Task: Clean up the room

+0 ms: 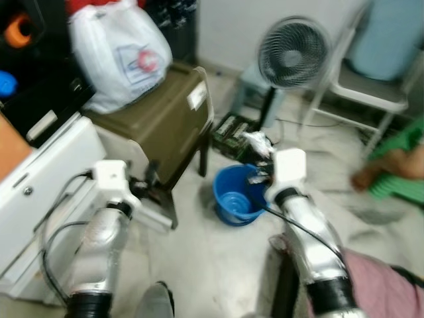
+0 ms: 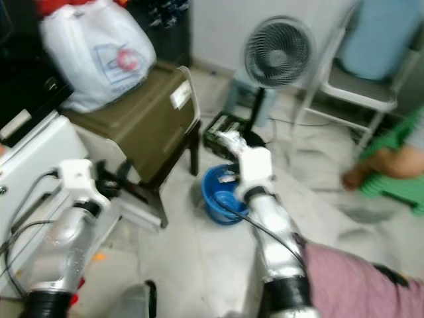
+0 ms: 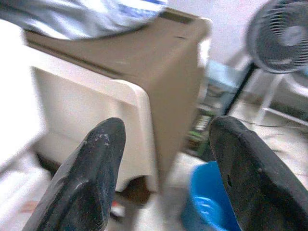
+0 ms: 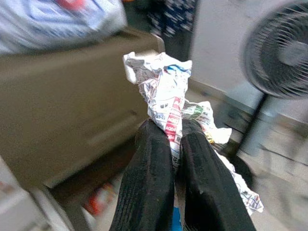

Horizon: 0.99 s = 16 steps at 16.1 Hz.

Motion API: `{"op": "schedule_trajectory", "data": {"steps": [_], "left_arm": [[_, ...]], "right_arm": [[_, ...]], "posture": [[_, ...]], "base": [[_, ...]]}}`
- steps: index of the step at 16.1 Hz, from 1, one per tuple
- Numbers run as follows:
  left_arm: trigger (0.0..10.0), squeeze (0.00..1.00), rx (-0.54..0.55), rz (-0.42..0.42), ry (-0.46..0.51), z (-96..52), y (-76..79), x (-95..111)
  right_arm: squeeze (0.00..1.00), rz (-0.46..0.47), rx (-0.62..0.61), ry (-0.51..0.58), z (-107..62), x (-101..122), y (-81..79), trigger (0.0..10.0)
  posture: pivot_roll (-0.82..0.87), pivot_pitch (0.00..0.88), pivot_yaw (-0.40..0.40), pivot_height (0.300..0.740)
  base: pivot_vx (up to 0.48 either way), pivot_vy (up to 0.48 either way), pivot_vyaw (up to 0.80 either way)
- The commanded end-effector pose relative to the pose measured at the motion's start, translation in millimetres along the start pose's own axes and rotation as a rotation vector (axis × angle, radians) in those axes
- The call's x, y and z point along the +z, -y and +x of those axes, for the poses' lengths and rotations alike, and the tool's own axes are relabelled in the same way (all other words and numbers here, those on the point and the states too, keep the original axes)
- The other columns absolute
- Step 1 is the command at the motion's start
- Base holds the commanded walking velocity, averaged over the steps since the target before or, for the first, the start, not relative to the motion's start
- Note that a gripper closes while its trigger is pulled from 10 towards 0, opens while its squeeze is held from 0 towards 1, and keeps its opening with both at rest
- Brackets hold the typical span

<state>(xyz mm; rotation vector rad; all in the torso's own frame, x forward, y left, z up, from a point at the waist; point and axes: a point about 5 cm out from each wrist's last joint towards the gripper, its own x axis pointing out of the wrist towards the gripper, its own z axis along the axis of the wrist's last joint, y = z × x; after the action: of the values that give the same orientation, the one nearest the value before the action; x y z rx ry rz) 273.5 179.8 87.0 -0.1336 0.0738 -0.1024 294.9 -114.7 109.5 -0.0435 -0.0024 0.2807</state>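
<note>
My right gripper (image 4: pixel 174 134) is shut on a crumpled newspaper (image 4: pixel 166 91), which sticks out past its fingertips. From the head camera the paper (image 1: pixel 258 142) hangs just above the far rim of a blue bucket (image 1: pixel 233 197) on the floor. My left gripper (image 3: pixel 166 139) is open with nothing between its fingers, and it is raised at the left beside a brown storage box (image 1: pixel 162 112). The bucket also shows in the left wrist view as a blue bucket (image 3: pixel 209 202) low between the fingers.
A white plastic bag (image 1: pixel 119 53) lies on the brown box. A standing fan (image 1: pixel 291 53) and a white chair (image 1: pixel 368 89) are behind the bucket. A white cabinet (image 1: pixel 40 179) is at the left. A person's foot (image 1: pixel 384 169) rests at the right.
</note>
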Motion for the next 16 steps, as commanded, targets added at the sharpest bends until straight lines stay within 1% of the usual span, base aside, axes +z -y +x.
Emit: {"op": "schedule_trajectory", "data": {"steps": [1, 4, 9, 11, 12, 13, 14, 16], "left_arm": [[10.0, 0.00, -0.032, -0.005, 0.011, 2.3, 8.0, 3], [10.0, 0.00, -0.035, -0.009, 0.012, 2.8, 8.6, 3], [10.0, 0.00, -0.024, -0.018, 0.008, 2.4, 7.4, 2], [10.0, 0.00, -0.083, -0.014, -0.011, 0.5, 12.5, 1], [10.0, 0.00, -0.166, 0.030, -0.007, -4.5, 18.1, 1], [10.0, 0.00, -0.231, 0.045, -0.016, -10.1, 20.2, 1], [10.0, 0.00, -0.250, 0.057, -0.018, -12.3, 18.9, 2], [10.0, 0.00, -0.276, 0.052, -0.026, -15.8, 16.0, 5]], "right_arm": [[0.00, -0.017, -0.034, -0.015, -4.4, -4, 10.7, 10.0], [0.00, -0.018, -0.037, -0.015, -4.0, -3, 11.4, 10.0], [0.00, -0.007, -0.039, -0.016, -4.4, -4, 11.5, 10.0], [0.00, 0.011, -0.056, -0.028, -4.8, -5, 14.1, 10.0], [0.00, 0.007, -0.065, -0.026, -6.4, -4, 17.6, 10.0], [0.00, 0.005, -0.078, -0.022, -9.8, -2, 22.8, 10.0], [0.00, 0.002, -0.085, -0.021, -12.9, -1, 26.5, 10.0], [0.00, -0.021, -0.130, -0.037, -25.5, -2, 40.1, 10.0]], "posture": [[0.00, 0.103, -0.047, 0.740], [0.00, 0.105, -0.047, 0.740], [0.00, 0.105, -0.047, 0.740], [0.00, 0.106, -0.052, 0.740], [0.00, 0.107, -0.054, 0.740], [0.00, 0.106, -0.057, 0.740], [0.00, 0.107, -0.057, 0.740], [-0.01, 0.108, -0.062, 0.740]], "base": [[0.247, 0.000, 0.00], [0.258, 0.000, 0.00], [0.000, 0.000, 0.00], [0.000, 0.000, 0.00], [0.000, 0.000, -0.58], [0.000, 0.000, -0.65], [0.000, 0.000, 0.00], [0.000, 0.000, 0.00]]}}
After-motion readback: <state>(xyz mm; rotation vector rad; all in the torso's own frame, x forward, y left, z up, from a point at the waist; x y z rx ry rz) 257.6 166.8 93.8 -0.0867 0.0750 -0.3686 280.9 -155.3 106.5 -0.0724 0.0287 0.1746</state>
